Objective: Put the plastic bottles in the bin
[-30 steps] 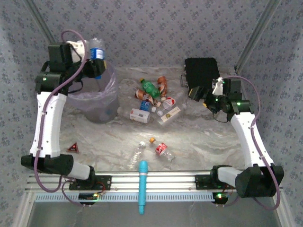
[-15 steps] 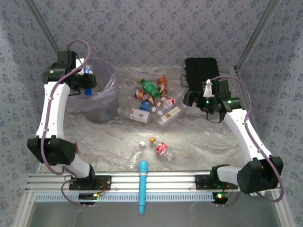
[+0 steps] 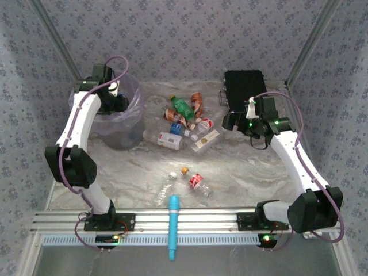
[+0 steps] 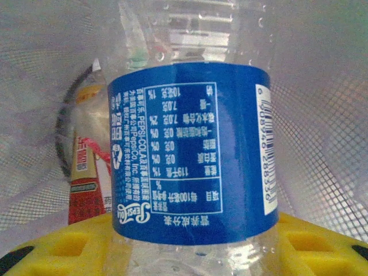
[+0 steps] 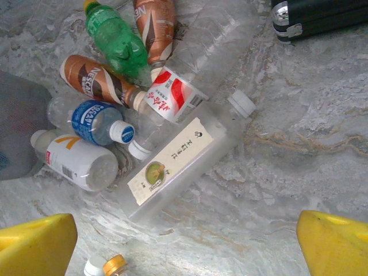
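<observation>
Right now your left claw (image 3: 117,101) sits down inside the bin (image 3: 123,135), clamped narrow round a clear Pepsi bottle (image 4: 190,149) with a blue label. The bottle's long axis runs straight across the fingers, and the lavender bag liner (image 4: 322,115) stands all round it, so letting go should land it. How far it hangs above the red-and-yellow-labelled bottle (image 4: 86,178) lying in the bin, I can't tell from this close.

Your right claw (image 5: 184,241) is spread wide and empty, hovering to the right of the heap of bottles (image 3: 187,123) on the marbled tabletop (image 5: 299,167). Nearest to it lies a flat clear bottle with a cream label (image 5: 175,164), slanting in the wrist view from lower left to upper right, its white cap toward the black case (image 5: 322,14). That heap lies about midway between the arms, with its left end right beside the bin.
</observation>
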